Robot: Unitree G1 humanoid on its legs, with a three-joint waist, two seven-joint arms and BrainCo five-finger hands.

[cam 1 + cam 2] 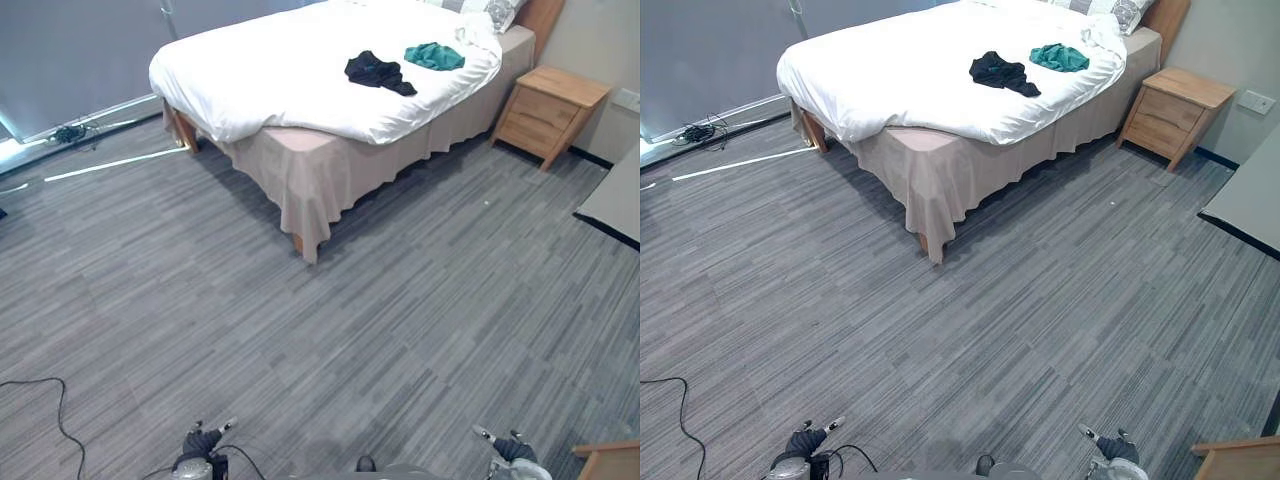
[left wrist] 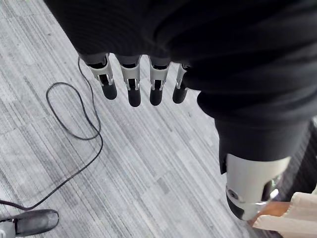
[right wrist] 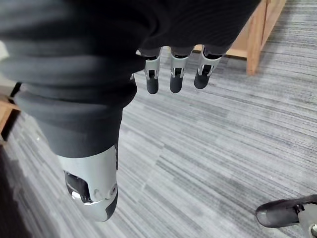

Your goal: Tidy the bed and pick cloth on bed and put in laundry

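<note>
black cloth (image 1: 378, 71) on bed (image 1: 280, 70), far from fingers (image 2: 131, 91) of left hand (image 1: 200, 443)

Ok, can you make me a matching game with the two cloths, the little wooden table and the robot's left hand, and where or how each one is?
Things:
1 green cloth
2 black cloth
3 nightstand
4 left hand

Places or states:
A beside the bed
B on the bed, nearer the pillows
C open, empty
D on the bed, farther from the pillows

Pairs: 1-B, 2-D, 3-A, 4-C.
</note>
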